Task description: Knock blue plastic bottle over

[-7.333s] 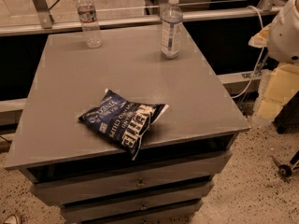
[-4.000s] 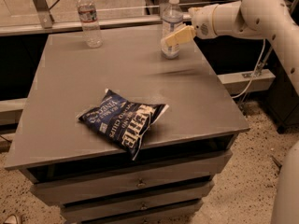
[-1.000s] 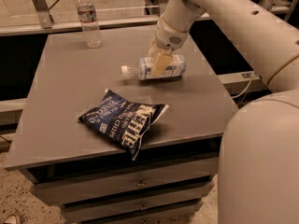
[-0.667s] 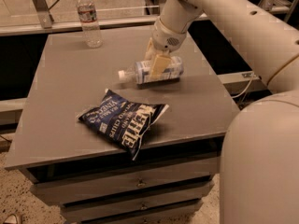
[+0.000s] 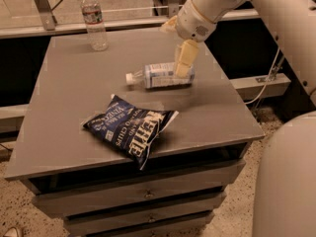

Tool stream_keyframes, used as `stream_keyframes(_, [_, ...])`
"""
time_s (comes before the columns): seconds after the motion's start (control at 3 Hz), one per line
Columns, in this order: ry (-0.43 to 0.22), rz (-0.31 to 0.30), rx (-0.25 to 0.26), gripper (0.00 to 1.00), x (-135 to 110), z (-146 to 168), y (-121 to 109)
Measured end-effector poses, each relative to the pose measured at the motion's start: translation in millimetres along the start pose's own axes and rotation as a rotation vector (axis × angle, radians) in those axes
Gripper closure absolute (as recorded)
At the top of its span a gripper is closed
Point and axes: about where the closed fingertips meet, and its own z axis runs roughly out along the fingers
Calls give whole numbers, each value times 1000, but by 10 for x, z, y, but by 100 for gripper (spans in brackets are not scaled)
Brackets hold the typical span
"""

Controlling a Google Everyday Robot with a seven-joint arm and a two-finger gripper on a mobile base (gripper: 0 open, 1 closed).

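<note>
Looking basically done: blue plastic bottle (image 5: pixel 160 76) is flat on its side on the counter (image 5: pixel 74 98), my end effector (image 5: pixel 183 62) at its base end, spread, not pinched.

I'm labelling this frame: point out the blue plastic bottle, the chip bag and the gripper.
blue plastic bottle (image 5: pixel 159 76), camera view, on its label.
chip bag (image 5: pixel 129 131), camera view, middle of the bag.
gripper (image 5: pixel 183 67), camera view, its tip, over the bottle's base end.
</note>
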Motion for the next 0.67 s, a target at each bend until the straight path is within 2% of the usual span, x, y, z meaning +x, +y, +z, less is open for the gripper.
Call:
stream_keyframes(0.33, [-165, 68, 94, 0, 226, -637, 32])
stream_keyframes(0.67, [-289, 127, 237, 0, 546, -1314, 143])
